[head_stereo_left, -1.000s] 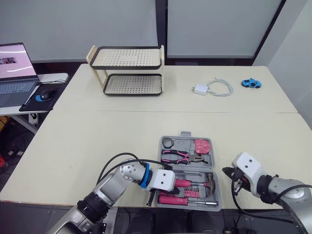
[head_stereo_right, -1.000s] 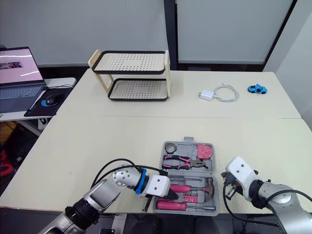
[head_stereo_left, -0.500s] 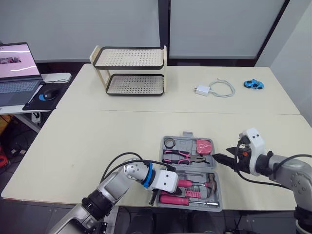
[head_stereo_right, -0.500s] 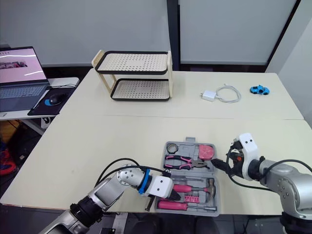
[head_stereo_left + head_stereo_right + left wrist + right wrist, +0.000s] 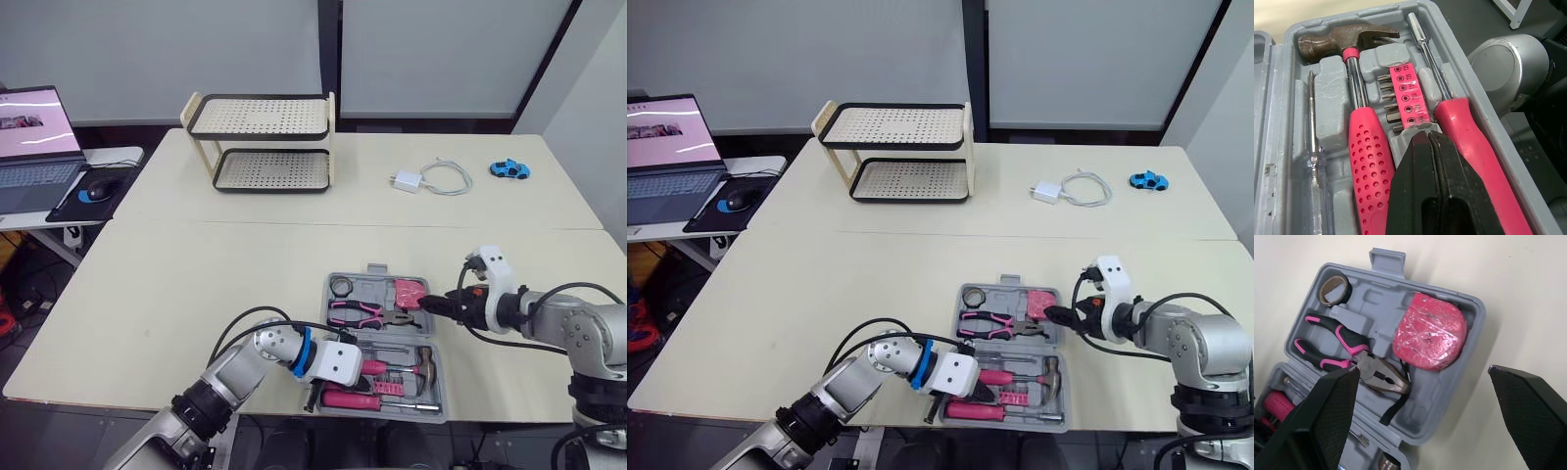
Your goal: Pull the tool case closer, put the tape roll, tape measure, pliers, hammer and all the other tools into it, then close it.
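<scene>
We found the tool case (image 5: 372, 287) open; the hammer (image 5: 1359, 112) lay in its near half, long axis left-right, head to our right. Left gripper (image 5: 1426, 139) was pinched closed over the bits (image 5: 1405, 93), right gripper (image 5: 1424, 368) was spread wide over the tape measure (image 5: 1430, 330).

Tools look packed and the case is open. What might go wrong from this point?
1. The left gripper, shut, sits inside the near half of the tool case, between the hammer and a screwdriver; folding the case shut now would likely trap it.
2. The tape measure looks tilted in its pocket, its strap loose beside the pliers; the case may not latch.
</scene>
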